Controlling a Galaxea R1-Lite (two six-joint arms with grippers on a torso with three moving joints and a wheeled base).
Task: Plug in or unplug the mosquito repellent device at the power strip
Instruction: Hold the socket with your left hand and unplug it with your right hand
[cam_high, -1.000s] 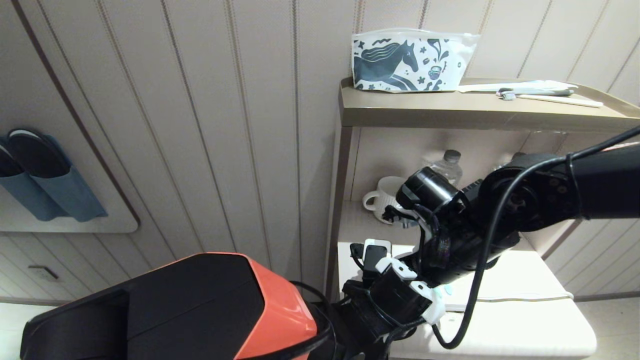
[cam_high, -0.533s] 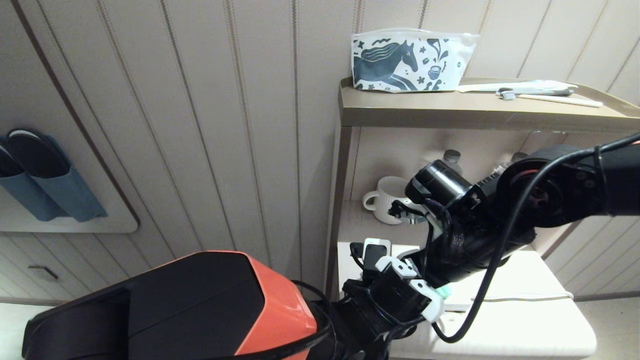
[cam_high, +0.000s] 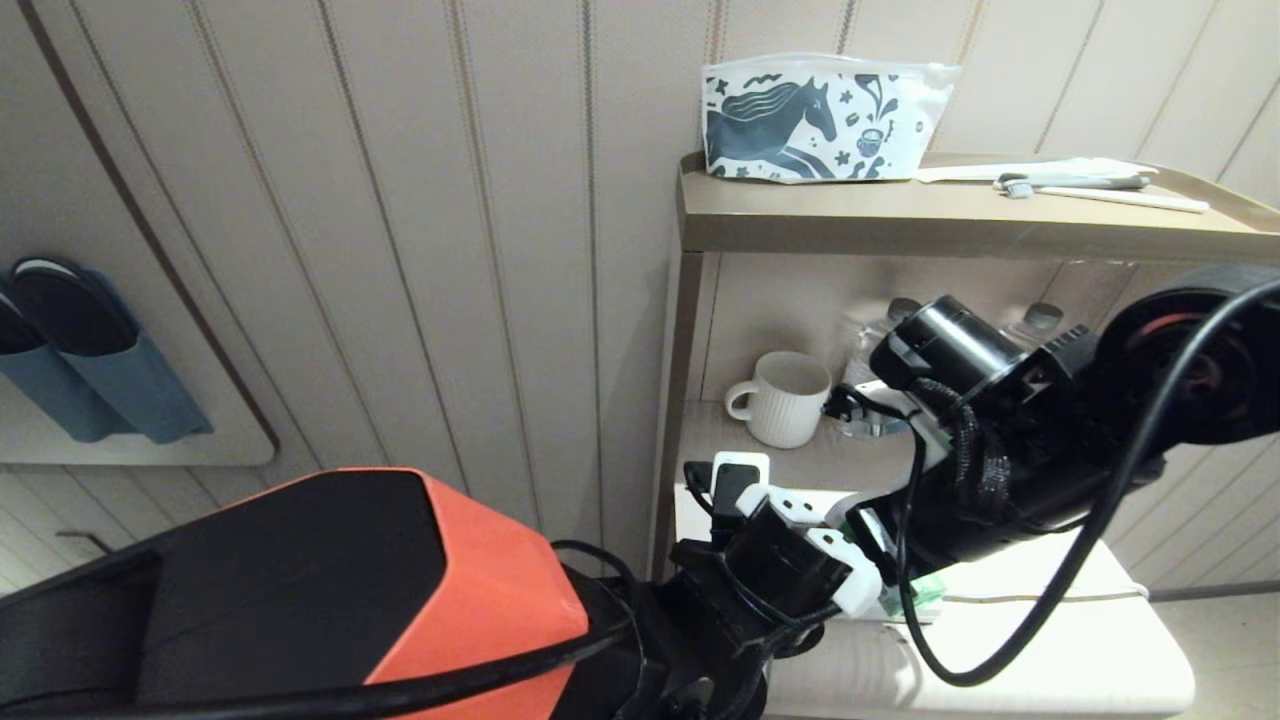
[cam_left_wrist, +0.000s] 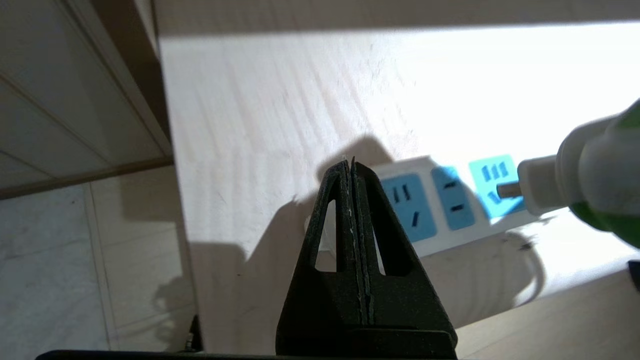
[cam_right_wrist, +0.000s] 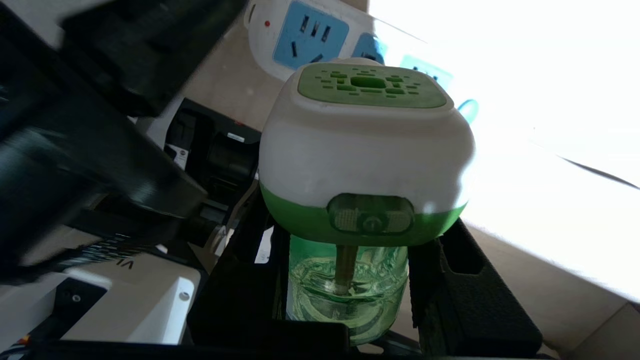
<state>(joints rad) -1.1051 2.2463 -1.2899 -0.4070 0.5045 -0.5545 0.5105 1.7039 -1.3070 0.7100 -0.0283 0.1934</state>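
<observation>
The right gripper (cam_right_wrist: 350, 280) is pinching the mosquito repellent device (cam_right_wrist: 365, 150) by its translucent green bottle, one black finger on either side of the glass, and the white head with its green vented patch fills the middle of the right wrist view. Compared with a second ago, the right arm sits higher and further right in the head view: the white mug (cam_high: 782, 397) at the shelf's left end, half hidden before, is now in the open, and the device's green shows at lower centre-right, just beside the arm.

In the left wrist view the device comes in from the right edge, metal prongs bare and plainly clear of the sockets, hanging just off the power strip (cam_left_wrist: 440, 202), whose light-blue faces run across the centre right. So, by my reading, it is unplugged at this moment: either freshly pulled or lining up for a push, and the lift suggests pulled.

The left gripper (cam_left_wrist: 352, 167) has its fingers pressed together, holding nothing, with the tip at the near end of the strip in the frame's middle; I cannot tell whether it touches. It looks placed to steady the strip. The strip lies on the pale lower surface at the head view's bottom right.
</observation>
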